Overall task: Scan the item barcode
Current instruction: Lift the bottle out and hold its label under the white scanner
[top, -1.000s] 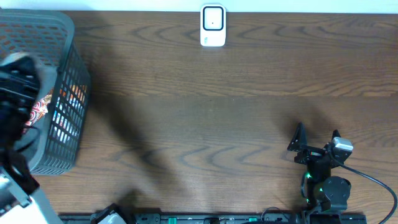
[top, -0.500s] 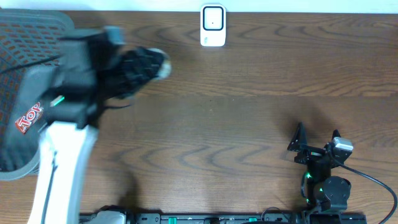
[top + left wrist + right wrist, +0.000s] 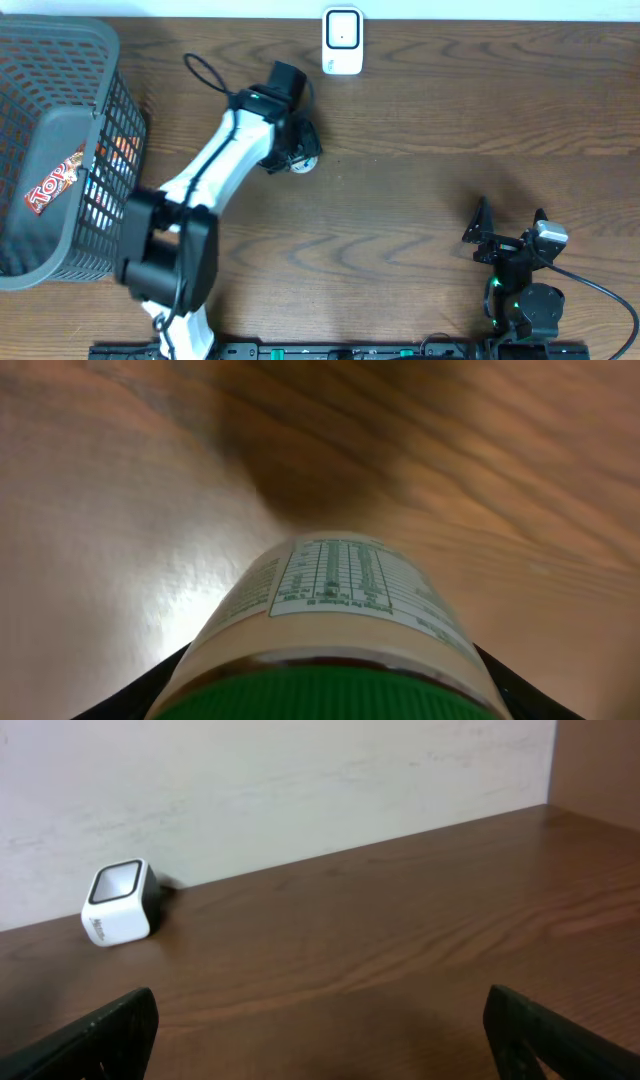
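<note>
The left arm reaches across the dark brown wooden counter (image 3: 420, 130), its pincer (image 3: 290, 148) clamped on a cream-coloured jar with a green screw lid and a white printed label (image 3: 340, 600). Seen from overhead, the jar sits at the arm's tip, near the small white box-shaped barcode scanner (image 3: 342, 42) that stands at the counter's far edge, and a little to the left of it on the near side. Whether the jar touches the wood cannot be told. In the left wrist view the jar fills the lower frame, lid nearest the lens and a table of fine print facing the camera, with a dark finger (image 3: 130, 695) showing at each side. At the near right, the right pincer (image 3: 510, 228) rests with its fingers spread wide apart and nothing between them, well away from the jar. A grey plastic mesh basket (image 3: 110, 60) holding packets, one of them red and white (image 3: 55, 180), stands at the left end.
</note>
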Action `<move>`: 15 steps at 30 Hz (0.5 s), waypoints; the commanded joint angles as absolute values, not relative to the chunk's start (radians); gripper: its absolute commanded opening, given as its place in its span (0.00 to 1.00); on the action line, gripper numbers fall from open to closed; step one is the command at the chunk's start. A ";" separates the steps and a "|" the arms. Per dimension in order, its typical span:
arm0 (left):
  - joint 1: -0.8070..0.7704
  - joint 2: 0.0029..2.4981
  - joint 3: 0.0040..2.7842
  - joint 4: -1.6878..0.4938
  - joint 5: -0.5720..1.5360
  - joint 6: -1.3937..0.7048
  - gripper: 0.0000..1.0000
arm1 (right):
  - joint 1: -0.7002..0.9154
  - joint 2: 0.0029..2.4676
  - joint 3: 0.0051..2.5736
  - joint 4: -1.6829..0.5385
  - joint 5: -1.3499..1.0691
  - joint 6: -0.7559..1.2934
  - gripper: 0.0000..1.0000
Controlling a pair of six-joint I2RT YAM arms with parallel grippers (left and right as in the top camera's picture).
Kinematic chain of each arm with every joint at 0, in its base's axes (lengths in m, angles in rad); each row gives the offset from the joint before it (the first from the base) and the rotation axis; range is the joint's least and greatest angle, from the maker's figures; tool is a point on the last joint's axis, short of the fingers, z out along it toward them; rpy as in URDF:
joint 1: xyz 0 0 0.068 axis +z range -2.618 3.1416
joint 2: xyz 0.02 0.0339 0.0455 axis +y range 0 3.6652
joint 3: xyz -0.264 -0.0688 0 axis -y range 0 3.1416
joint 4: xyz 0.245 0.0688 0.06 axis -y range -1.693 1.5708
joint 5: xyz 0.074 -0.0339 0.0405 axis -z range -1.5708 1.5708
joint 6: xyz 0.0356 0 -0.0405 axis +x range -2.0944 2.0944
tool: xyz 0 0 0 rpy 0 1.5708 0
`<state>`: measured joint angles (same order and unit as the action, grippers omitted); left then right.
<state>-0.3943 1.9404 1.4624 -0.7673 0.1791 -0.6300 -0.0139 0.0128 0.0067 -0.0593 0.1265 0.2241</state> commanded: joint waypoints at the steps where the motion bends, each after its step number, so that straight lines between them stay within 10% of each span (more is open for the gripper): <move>1: -0.437 1.967 1.464 -0.741 0.046 -0.557 0.62 | -0.019 0.010 0.006 -0.063 0.125 0.231 0.99; 15: -0.511 2.039 1.462 -0.702 0.029 -0.452 0.63 | -0.019 0.010 0.006 -0.063 0.125 0.231 0.99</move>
